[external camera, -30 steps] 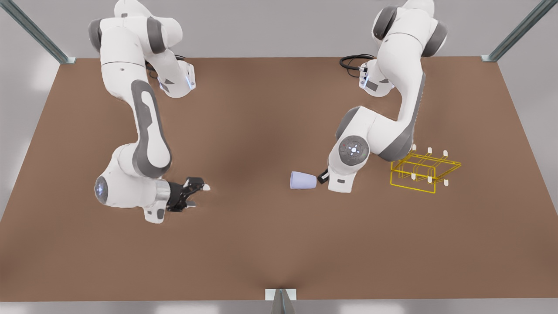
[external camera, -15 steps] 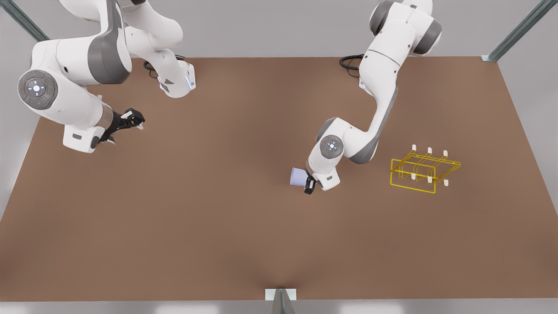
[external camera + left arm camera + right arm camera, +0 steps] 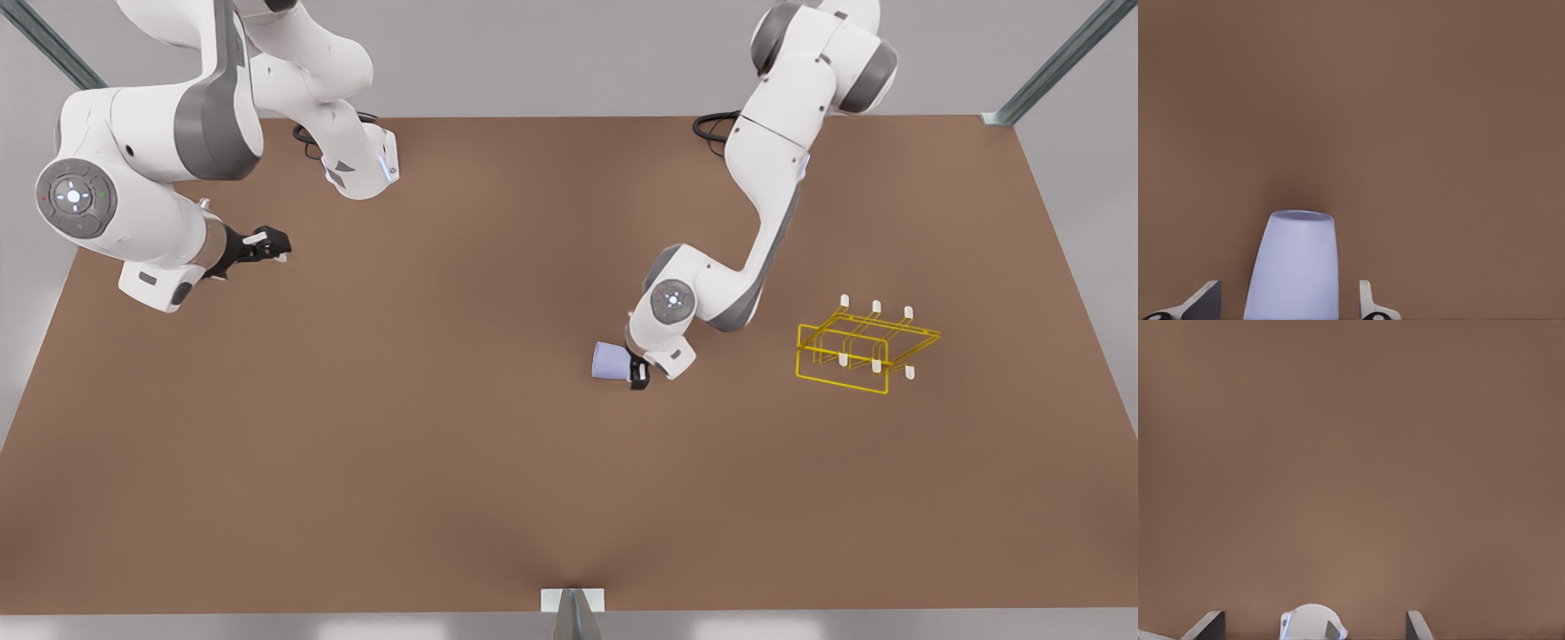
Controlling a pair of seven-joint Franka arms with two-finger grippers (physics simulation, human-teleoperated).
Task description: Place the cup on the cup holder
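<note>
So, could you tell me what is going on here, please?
The left gripper is down at the cup, which lies on its side on the table, with a finger either side, not yet closed. The holder stands apart, toward the front view's right. The right gripper waits, open, at the far side.

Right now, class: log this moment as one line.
left gripper: fingers open astride lying lavender-blue tapered cup | right gripper: waits open | yellow wire cup holder: unfilled

soft even light, faint shadows
</note>
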